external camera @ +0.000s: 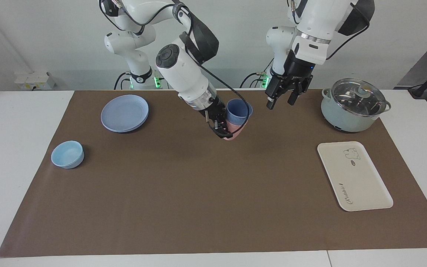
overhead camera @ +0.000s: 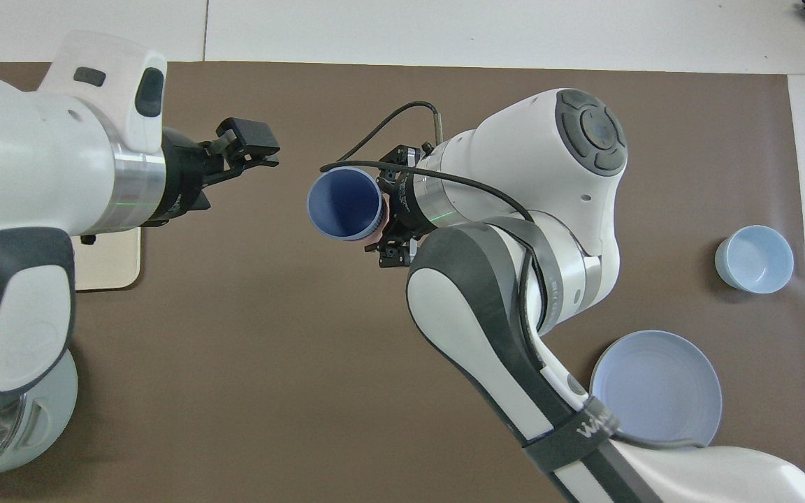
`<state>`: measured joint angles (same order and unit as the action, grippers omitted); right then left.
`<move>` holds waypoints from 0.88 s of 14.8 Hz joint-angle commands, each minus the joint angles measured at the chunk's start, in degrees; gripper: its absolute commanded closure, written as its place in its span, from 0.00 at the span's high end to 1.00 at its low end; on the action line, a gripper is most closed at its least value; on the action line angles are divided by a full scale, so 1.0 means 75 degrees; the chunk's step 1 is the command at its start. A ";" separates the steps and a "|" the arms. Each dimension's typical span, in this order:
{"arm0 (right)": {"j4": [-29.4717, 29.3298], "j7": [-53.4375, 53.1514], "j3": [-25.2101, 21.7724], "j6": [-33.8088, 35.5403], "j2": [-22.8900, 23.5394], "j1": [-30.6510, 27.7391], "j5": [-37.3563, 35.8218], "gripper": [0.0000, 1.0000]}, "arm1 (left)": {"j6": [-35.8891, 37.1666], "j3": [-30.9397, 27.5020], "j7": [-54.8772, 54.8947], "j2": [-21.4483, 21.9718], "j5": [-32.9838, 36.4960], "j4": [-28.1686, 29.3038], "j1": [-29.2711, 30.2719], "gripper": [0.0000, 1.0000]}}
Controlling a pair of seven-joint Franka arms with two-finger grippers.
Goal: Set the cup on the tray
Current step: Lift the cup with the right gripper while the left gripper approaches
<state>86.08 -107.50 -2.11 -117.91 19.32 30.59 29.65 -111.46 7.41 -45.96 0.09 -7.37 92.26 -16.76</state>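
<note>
1. Cup [external camera: 238,110] clamped in right tool [external camera: 225,124], nested in a pink tumbler [external camera: 234,134], lifted over mid-counter [external camera: 184,193].
2. Tray [external camera: 354,176] lying flat toward the left arm's end, at four o'clock from cup in facing view.
3. Left tool [external camera: 282,97] hanging above the counter at cup's three o'clock, fingers apart, holding nothing.

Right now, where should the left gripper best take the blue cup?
With the left gripper, probably the cup's bare upper wall, from the left arm's end: the right gripper sits against its flank toward the right arm, a pink tumbler hides its base.
</note>
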 commanded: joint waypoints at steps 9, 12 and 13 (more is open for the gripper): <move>-0.0016 -0.0104 0.0024 0.0066 -0.0045 -0.0024 -0.0239 0.00 | -0.1662 -0.0132 -0.0154 0.0562 -0.0201 0.1831 -0.0801 0.00; -0.0016 -0.0093 0.0024 0.0066 -0.0045 -0.0036 -0.0285 0.00 | -0.1709 -0.0144 -0.0421 0.0480 -0.0516 0.1668 -0.0777 0.00; -0.0016 -0.0093 0.0024 0.0077 -0.0045 -0.0036 -0.0344 0.00 | -0.1640 -0.0144 -0.0632 0.0387 -0.0552 0.1377 -0.0777 0.00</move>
<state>86.07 -107.50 -2.07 -117.91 19.33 30.61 29.46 -123.39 7.04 -48.20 2.43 -10.00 103.57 -22.31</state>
